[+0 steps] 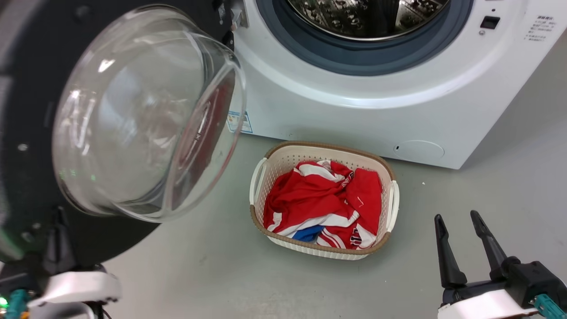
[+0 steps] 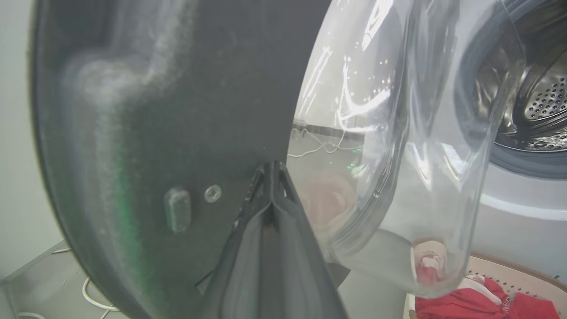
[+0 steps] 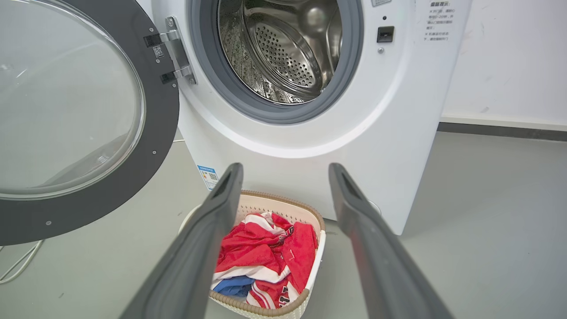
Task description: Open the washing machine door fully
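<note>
Head view: the washing machine door (image 1: 146, 110) stands swung wide at the left of the washing machine (image 1: 354, 119). A laundry basket (image 1: 323, 146) of red clothes (image 1: 323, 199) sits on the floor just before the machine's front. The right gripper (image 1: 456, 217) hovers at lower right, jaws released, empty.

Left wrist view: the left gripper (image 2: 271, 170) is clenched on nothing, its tips at the door's black rim.

Right wrist view: the steel drum (image 3: 288, 53) lies exposed, the door hinged aside.

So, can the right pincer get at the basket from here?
Probably yes: the right pincer is open, the basket sits just ahead of it across bare floor, and the door hangs off to the left, out of the way.
</note>
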### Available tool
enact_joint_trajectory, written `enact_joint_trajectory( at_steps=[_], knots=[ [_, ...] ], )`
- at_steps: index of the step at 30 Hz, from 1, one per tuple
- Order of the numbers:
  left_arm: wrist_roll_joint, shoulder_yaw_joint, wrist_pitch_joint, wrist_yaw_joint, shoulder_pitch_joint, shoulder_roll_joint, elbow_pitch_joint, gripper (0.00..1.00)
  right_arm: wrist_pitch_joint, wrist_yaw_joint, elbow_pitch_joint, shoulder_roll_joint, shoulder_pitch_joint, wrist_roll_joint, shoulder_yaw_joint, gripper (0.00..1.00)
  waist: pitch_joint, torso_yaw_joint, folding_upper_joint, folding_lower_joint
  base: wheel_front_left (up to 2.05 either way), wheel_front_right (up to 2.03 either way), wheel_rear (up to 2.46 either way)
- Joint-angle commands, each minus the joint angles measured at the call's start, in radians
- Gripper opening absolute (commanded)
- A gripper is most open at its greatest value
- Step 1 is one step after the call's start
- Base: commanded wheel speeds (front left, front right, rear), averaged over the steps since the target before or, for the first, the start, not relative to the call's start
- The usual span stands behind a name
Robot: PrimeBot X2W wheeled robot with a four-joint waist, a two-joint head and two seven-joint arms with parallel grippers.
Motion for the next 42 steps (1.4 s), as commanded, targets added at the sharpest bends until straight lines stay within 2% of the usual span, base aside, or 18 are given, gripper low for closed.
enact_joint_trajectory(
  at_steps=[1, 10, 17, 21, 42],
  knots=[
    [-0.005, 0.029, 0.002, 0.004, -0.027, 0.007, -0.001, 0.0, -0.002, 0.0, -0.003, 0.003, -0.017, -0.003, -0.001, 1.0, 0.01, -0.003, 0.0, -0.0001, 0.0, 0.0, 0.0],
    [-0.007, 0.176, 0.002, -0.017, -0.098, 0.022, 0.053, 0.0, -0.002, 0.0, -0.009, 0.003, -0.033, -0.018, -0.004, 1.0, 0.045, -0.016, 0.0, -0.0001, 0.0, 0.0, 0.0],
    [-0.023, 0.252, 0.002, -0.075, -0.172, 0.053, 0.135, 0.0, -0.002, 0.0, -0.013, 0.003, -0.051, -0.028, -0.008, 1.0, 0.072, -0.019, 0.0, -0.0001, 0.0, 0.0, 0.0],
    [-0.015, 0.274, 0.002, -0.095, -0.223, 0.065, 0.183, 0.0, -0.002, 0.0, -0.01, 0.003, -0.057, -0.032, -0.004, 1.0, 0.085, -0.02, 0.0, -0.0001, 0.0, 0.0, 0.0],
    [0.002, 0.389, 0.002, -0.142, -0.393, 0.162, 0.442, 0.0, -0.002, 0.0, -0.011, 0.003, -0.087, -0.037, 0.003, 1.0, 0.109, -0.056, 0.0, -0.0001, 0.0, 0.0, 0.0]
  ],
)
